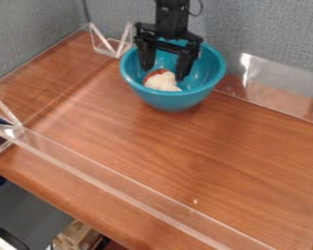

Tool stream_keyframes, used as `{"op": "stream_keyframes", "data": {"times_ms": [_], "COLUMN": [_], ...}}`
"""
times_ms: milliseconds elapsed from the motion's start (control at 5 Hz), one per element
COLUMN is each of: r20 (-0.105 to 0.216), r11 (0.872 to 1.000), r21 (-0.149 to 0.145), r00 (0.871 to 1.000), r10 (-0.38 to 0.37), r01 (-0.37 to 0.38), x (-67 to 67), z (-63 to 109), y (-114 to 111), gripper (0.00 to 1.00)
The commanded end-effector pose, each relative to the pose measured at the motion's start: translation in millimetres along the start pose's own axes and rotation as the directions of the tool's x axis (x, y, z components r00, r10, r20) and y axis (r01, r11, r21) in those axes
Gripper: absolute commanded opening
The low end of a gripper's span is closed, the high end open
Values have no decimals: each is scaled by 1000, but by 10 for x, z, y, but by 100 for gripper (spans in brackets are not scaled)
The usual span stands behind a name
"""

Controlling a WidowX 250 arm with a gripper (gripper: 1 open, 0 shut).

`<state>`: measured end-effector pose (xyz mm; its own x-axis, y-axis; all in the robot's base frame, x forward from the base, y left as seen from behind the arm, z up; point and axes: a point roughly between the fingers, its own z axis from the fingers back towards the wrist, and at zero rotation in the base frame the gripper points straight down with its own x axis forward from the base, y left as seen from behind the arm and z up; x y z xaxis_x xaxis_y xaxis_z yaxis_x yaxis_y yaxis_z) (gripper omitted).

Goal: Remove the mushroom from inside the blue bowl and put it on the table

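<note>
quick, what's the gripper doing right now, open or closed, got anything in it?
Gripper: open, holding nothing, fingers spread inside the bowl near the mushroom.

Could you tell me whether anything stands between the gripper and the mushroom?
Nothing visible does: the open gripper hangs over the blue bowl, its fingers reaching inside, just behind the mushroom.

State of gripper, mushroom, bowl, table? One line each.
Gripper: open, fingers down inside the bowl, nothing clearly held
Toy mushroom: in the bowl, lying on its side
Blue bowl: upright, on the table, holding the mushroom
Wooden table: bearing the bowl
</note>
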<state>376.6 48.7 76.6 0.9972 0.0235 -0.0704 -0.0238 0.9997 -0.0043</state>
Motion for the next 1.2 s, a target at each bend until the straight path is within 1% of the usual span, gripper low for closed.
{"op": "stream_keyframes", "data": {"times_ms": [0,800,1000], "r20": [65,37,31], "r11": [1000,1000,999], "r21": [15,24,26], "r00": [998,999,999], "r10": [4,-17,-20], "r01": [-5,16,19], "x": [83,106,115], "z": [158,-64,-110], "y": [12,-107,-111], "gripper": [100,100,0]}}
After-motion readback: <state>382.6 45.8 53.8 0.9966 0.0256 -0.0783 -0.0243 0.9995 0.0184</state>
